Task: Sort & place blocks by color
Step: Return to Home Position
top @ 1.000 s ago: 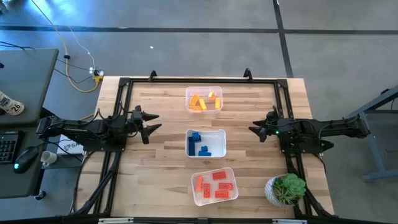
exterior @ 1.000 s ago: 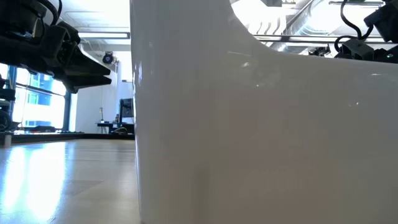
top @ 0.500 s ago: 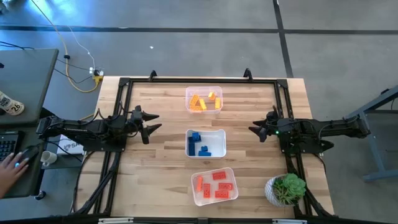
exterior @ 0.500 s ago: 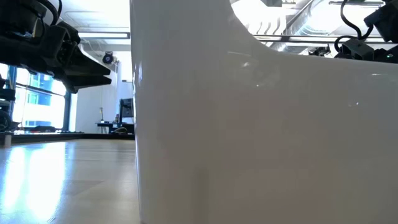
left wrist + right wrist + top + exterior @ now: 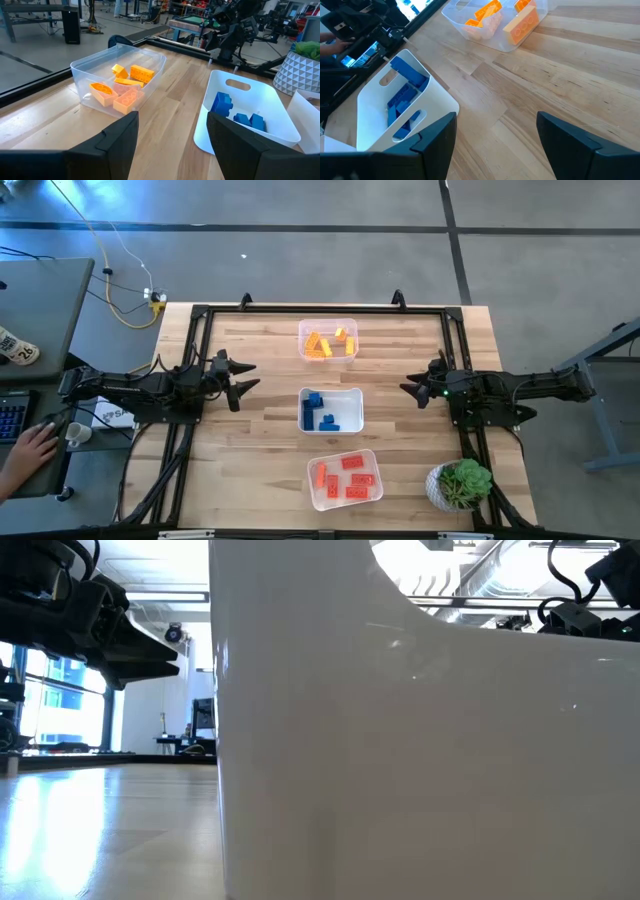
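Observation:
Three tubs stand in a row down the table's middle. The far clear tub point(image 5: 328, 341) holds the yellow-orange blocks point(image 5: 124, 86). The white middle tub point(image 5: 331, 410) holds the blue blocks point(image 5: 404, 100). The near tub point(image 5: 344, 478) holds the red blocks point(image 5: 346, 477). My left gripper point(image 5: 243, 376) hovers open at the table's left edge, level with the middle tub. My right gripper point(image 5: 408, 388) hovers open at the right edge. Neither has anything between its fingers.
A potted green plant point(image 5: 460, 483) in a white pot stands at the near right corner. A black frame point(image 5: 200, 315) runs round the tabletop. Bare wood lies between each gripper and the tubs. A person's hand point(image 5: 28, 448) rests on a desk left of the table.
Both arms have kept still and the tubs and blocks lie as before. Off the table at the left, a person's hand has come into view on the desk.

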